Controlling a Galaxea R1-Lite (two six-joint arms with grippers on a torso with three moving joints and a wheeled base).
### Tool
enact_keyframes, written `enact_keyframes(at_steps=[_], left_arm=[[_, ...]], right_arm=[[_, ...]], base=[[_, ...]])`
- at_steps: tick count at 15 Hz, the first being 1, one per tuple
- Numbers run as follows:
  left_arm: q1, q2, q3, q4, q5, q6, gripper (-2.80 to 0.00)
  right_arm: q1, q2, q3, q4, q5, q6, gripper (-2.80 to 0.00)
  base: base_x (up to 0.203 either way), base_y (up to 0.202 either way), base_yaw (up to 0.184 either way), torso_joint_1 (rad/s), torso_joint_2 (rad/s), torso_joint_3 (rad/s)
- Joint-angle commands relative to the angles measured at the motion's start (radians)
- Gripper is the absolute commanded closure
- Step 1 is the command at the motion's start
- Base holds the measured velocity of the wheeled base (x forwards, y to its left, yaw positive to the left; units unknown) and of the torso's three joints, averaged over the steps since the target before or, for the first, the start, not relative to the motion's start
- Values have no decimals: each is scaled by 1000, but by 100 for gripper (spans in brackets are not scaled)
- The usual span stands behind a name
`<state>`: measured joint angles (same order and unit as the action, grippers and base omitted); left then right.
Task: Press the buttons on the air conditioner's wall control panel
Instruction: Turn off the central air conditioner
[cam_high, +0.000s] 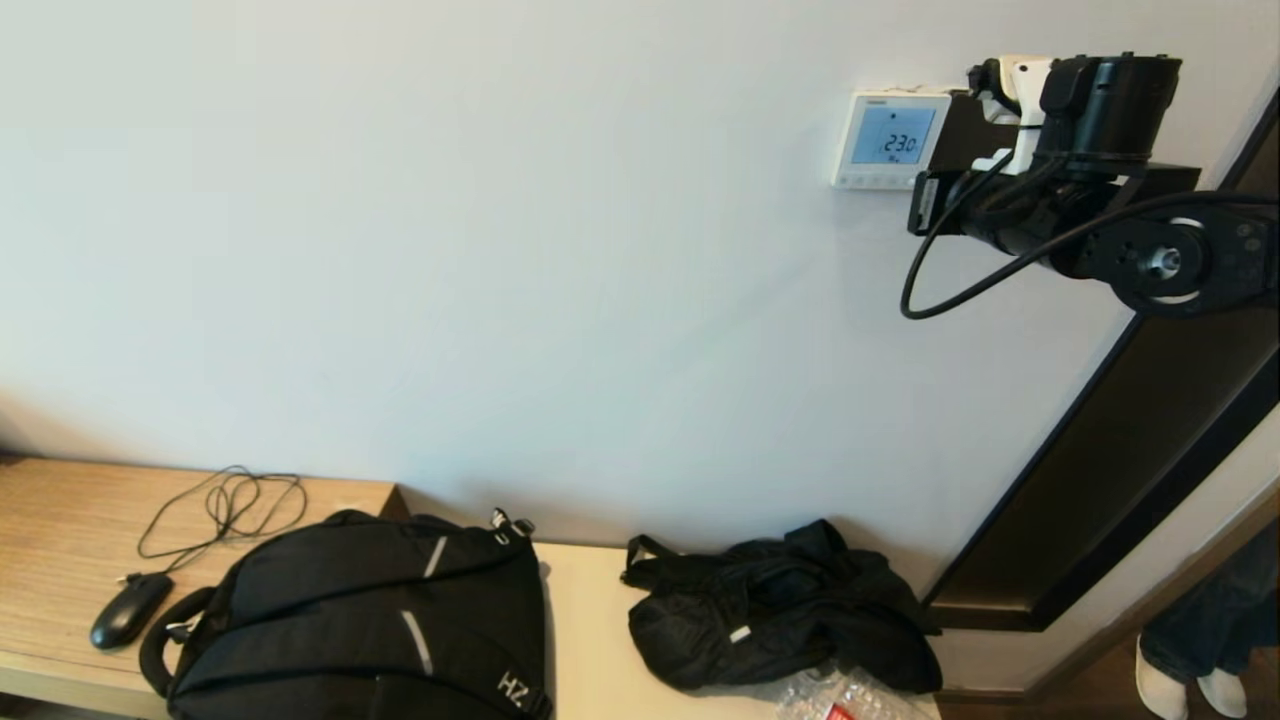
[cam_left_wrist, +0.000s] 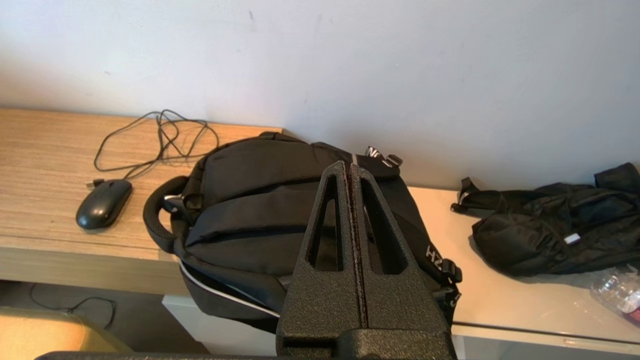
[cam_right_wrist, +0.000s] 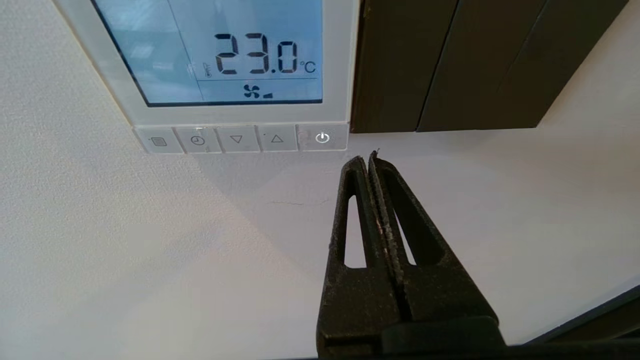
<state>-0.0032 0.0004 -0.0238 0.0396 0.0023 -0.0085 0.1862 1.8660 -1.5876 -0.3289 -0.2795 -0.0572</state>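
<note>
The white wall control panel (cam_high: 888, 140) hangs on the wall at the upper right, and its light-blue screen (cam_right_wrist: 225, 50) reads 23.0 °C. A row of small white buttons (cam_right_wrist: 237, 139) runs along its lower edge, with the power button (cam_right_wrist: 322, 137) at the end nearest the dark panel. My right gripper (cam_right_wrist: 366, 157) is shut and empty. Its tips sit close to the wall, just below and beside the power button, apart from it. My left gripper (cam_left_wrist: 349, 167) is shut, empty and parked above a black backpack (cam_left_wrist: 260, 210).
A dark wood panel (cam_right_wrist: 440, 65) adjoins the control panel's side. Below are a wooden desk (cam_high: 60, 520) with a black mouse (cam_high: 128, 610) and cable, the backpack (cam_high: 370, 610), a crumpled black bag (cam_high: 780, 620) and a plastic bottle (cam_high: 840, 700). A person's feet (cam_high: 1195, 690) stand at the lower right.
</note>
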Motion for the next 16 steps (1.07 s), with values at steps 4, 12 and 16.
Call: enact_keyframes(at_steps=[4,12,16], left_arm=[[0,0,-1,0,1,-1,0],[0,0,0,0,1,0,0],[0,0,-1,0,1,-1,0]], right_arm=[[1,33,-37,-2,-10,-3,0],[16,61,-69,1,-26,-4,0],[29,71,-78,2,-27,-4,0]], base=[[0,0,0,0,0,0],[0,0,0,0,0,0],[0,0,0,0,0,0]])
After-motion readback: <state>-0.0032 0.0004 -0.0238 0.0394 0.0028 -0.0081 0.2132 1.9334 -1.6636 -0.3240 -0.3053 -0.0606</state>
